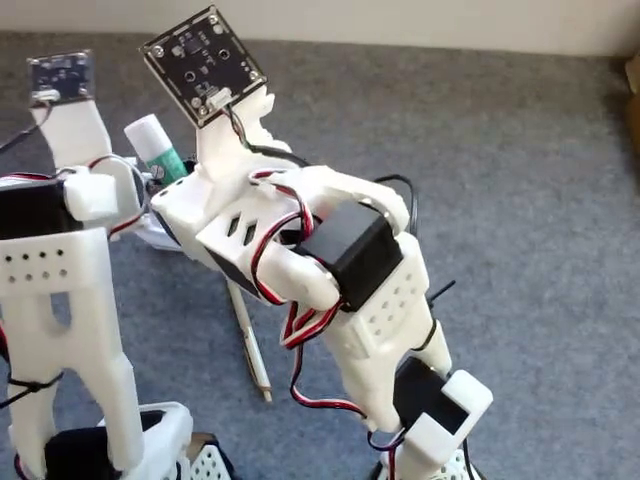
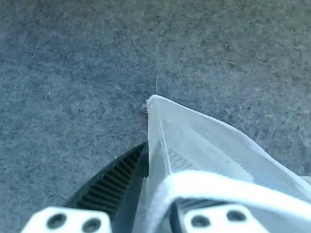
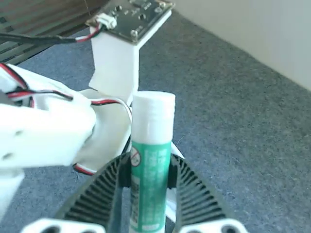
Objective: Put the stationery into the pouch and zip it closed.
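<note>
My right gripper point(image 3: 149, 167) is shut on a glue stick point(image 3: 151, 145) with a green label and a white cap, held upright between the black ribbed fingers point(image 3: 104, 187). From above, the glue stick point(image 1: 155, 145) pokes out between the two arms. My left gripper point(image 2: 155, 162) is shut on the white mesh pouch point(image 2: 204, 145), lifting one edge so that a corner points away over the carpet. A pale pen point(image 1: 248, 345) lies on the carpet under the right arm point(image 1: 340, 260).
The grey carpet point(image 1: 500, 180) stretches open to the right of the arms. The left arm point(image 1: 60, 260) stands close beside the right arm, and its camera board point(image 3: 129, 17) rises just behind the glue stick. A pale wall runs along the far edge.
</note>
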